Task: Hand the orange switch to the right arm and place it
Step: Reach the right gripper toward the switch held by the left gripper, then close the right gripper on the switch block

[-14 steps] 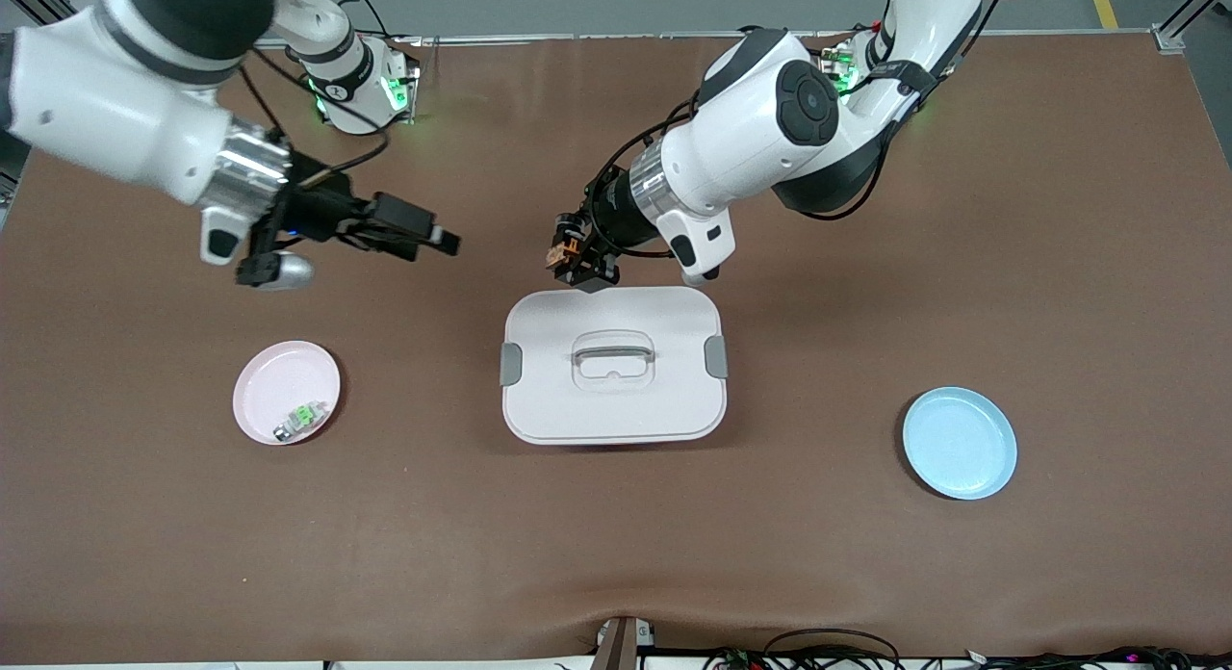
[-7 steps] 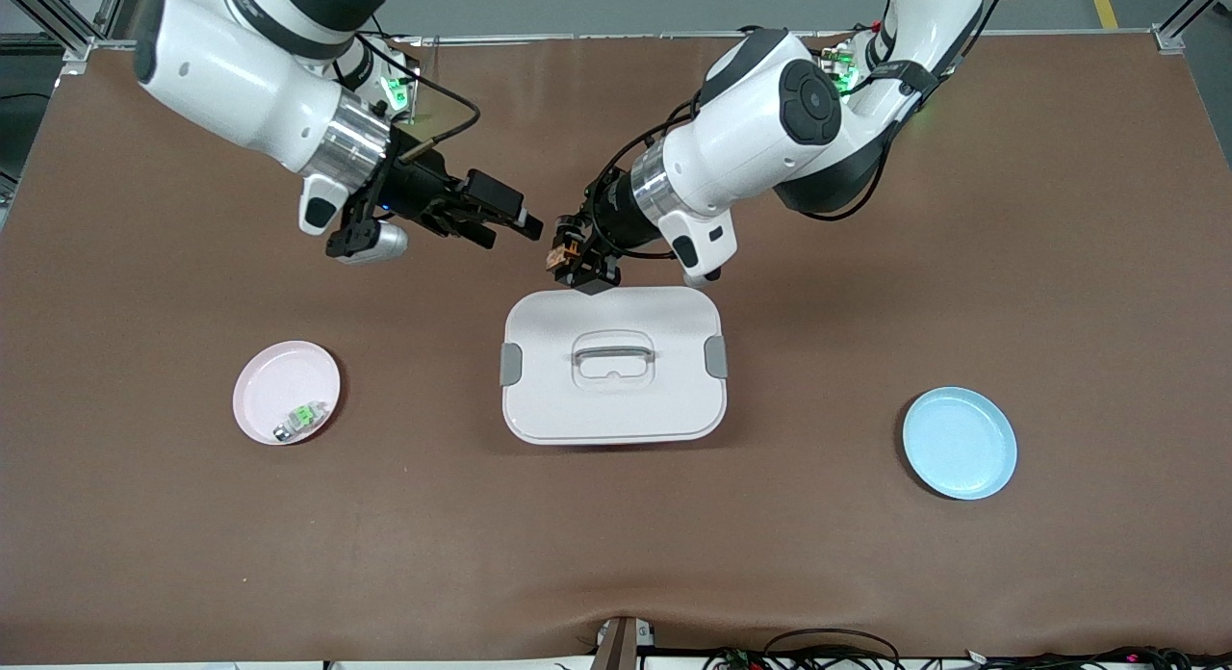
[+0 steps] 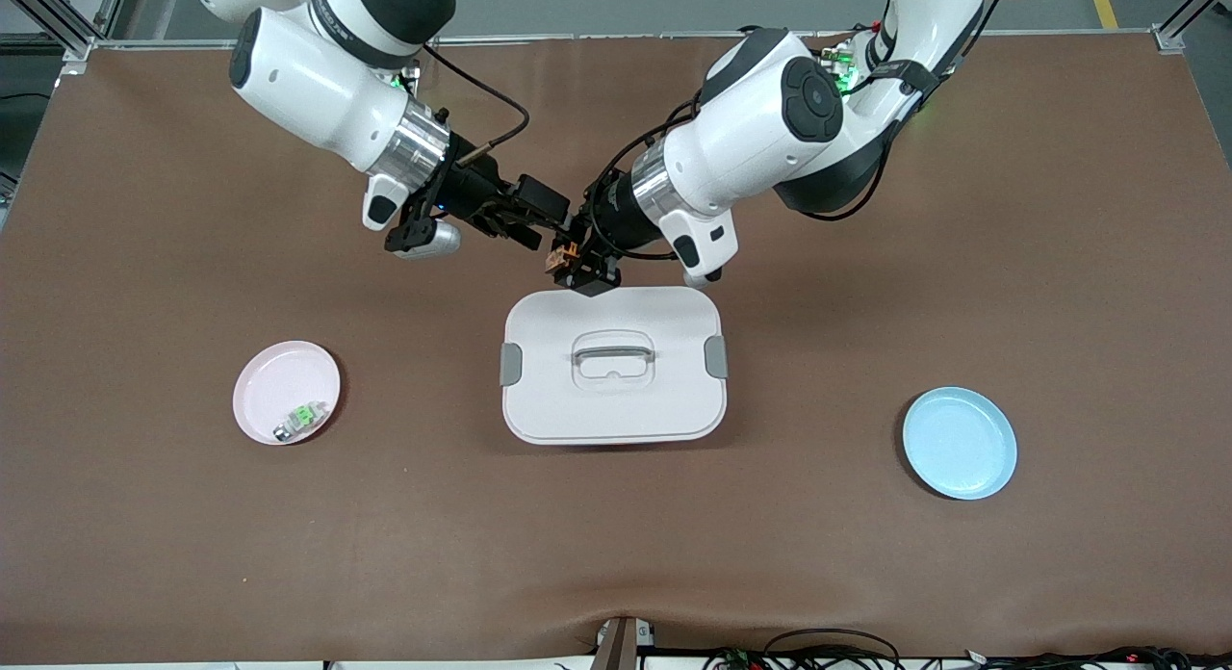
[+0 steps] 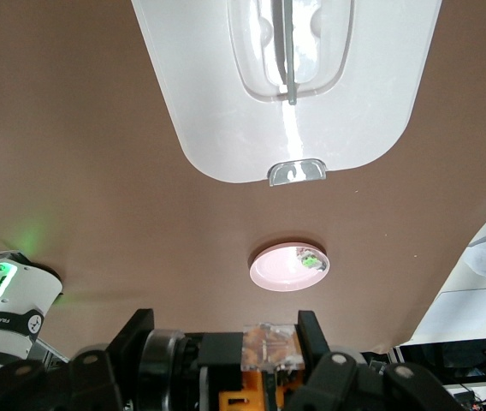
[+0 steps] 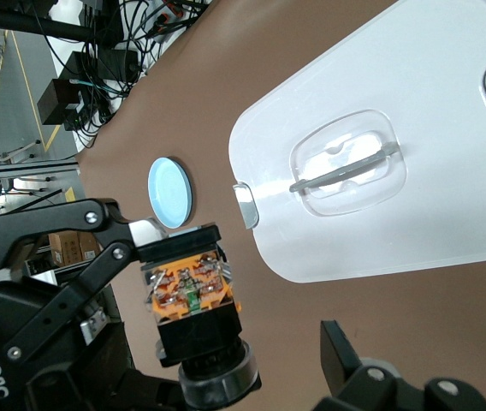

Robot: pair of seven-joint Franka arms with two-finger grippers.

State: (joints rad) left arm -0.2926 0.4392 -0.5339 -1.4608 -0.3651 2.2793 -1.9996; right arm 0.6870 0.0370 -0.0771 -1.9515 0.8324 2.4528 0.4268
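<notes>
Handover step: left claw (image 3: 575,261) clamps the switch (image 3: 559,257) in the air over the surface (image 3: 962,218) beside the white lid (image 3: 613,365); right claw (image 3: 542,223) spread wide alongside; next, judged: right closes on switch, left releases.

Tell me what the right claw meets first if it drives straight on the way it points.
Most likely the tiny black blocky switch with the orange top, held in the shut left claw just ahead of the open right claw. Depth between them is hard to judge; they look nearly touching.
</notes>
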